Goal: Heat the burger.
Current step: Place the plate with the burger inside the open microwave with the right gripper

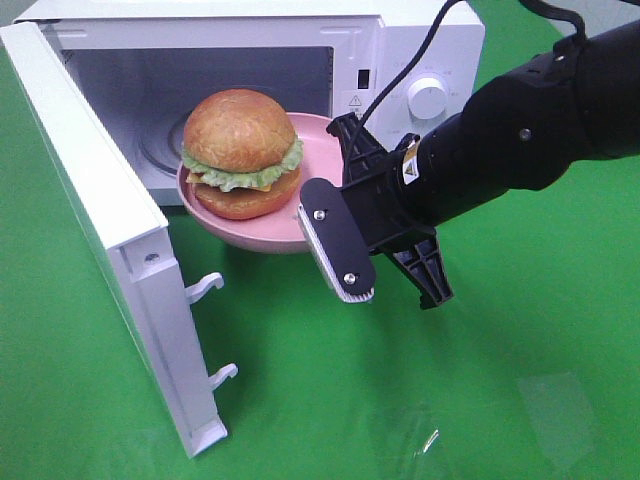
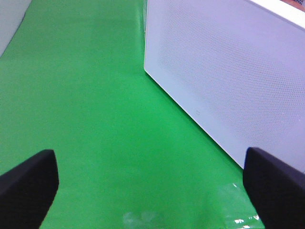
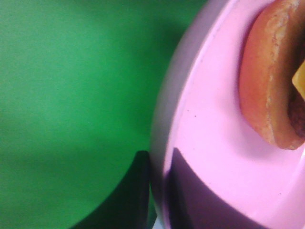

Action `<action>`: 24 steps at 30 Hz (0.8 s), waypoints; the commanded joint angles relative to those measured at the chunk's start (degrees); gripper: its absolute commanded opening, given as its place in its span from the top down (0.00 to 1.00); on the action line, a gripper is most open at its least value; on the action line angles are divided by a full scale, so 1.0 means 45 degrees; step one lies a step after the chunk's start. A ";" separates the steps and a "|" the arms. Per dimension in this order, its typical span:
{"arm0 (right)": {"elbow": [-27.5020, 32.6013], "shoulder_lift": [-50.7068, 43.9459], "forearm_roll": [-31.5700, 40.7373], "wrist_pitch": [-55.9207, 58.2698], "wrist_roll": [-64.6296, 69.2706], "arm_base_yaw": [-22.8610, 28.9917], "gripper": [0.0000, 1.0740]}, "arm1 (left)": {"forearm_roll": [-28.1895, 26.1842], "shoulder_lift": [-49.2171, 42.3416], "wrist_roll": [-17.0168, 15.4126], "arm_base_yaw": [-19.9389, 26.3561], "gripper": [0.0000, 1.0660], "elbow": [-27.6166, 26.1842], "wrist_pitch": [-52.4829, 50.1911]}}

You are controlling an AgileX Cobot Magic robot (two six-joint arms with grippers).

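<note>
The burger [image 1: 240,150] sits on a pink plate [image 1: 322,140]. My right gripper [image 1: 312,215] is shut on the plate's near right rim and holds it raised at the mouth of the open microwave [image 1: 420,45]. In the right wrist view the plate [image 3: 214,143] fills the right part of the frame, with the burger's bottom bun [image 3: 271,81] on it and a dark finger [image 3: 133,195] under the rim. My left gripper [image 2: 150,191] is open and empty above the green cloth, beside the microwave's perforated outer wall [image 2: 224,71]. It does not show in the exterior view.
The microwave door [image 1: 100,220] stands swung open to the left, its latch hooks [image 1: 205,288] pointing right. A glass turntable [image 1: 160,145] lies inside the cavity. Green cloth [image 1: 420,400] covers the table around it.
</note>
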 commanded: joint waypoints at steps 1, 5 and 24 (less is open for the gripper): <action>-0.0547 0.0013 0.0064 -0.1044 0.0484 -0.0153 0.98 | -0.0051 -0.0140 0.0025 -0.0038 0.06 0.0025 -0.0166; -0.0802 0.0140 0.0064 -0.1057 0.0509 -0.0153 0.98 | -0.0051 -0.0140 0.0025 -0.0038 0.06 0.0025 -0.0166; -0.2687 0.1553 0.0064 -0.0738 0.0802 -0.0153 0.99 | -0.0051 -0.0140 0.0025 -0.0038 0.06 0.0025 -0.0166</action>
